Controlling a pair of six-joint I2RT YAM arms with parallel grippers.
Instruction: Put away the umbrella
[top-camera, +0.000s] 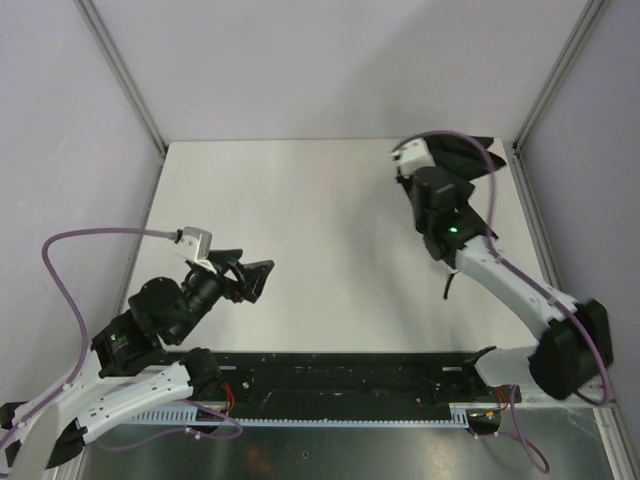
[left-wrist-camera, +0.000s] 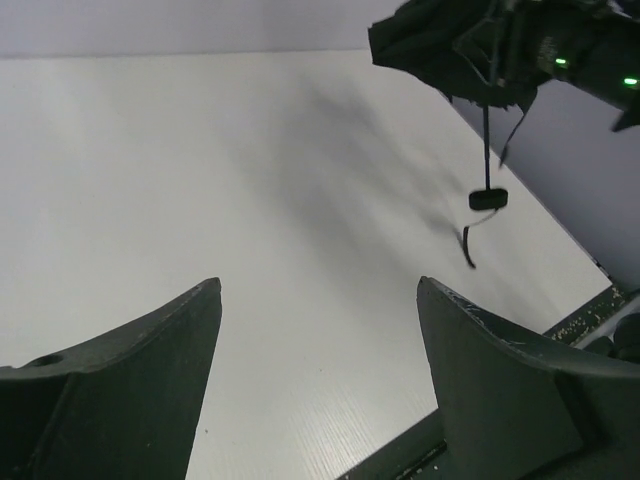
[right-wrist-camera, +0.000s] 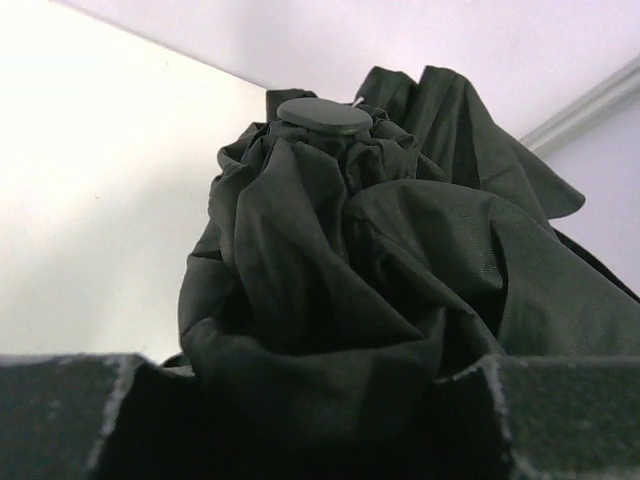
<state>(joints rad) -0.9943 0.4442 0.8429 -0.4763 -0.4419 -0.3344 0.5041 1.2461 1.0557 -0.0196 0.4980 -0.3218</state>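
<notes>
On the left arm (top-camera: 150, 310) the jaws stand wide apart, holding nothing. On the right arm (top-camera: 500, 275) the jaws are clamped on the bunched-up umbrella (right-wrist-camera: 340, 260), up over the far right corner of the surface (top-camera: 320, 220). It is not put away yet.

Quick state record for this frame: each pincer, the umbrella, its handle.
left pincer: open, empty, over the table
right pincer: shut on the umbrella, gripping bunched canopy
umbrella position: held up above the table's far right
handle: hanging below the canopy, cord dangling
</notes>
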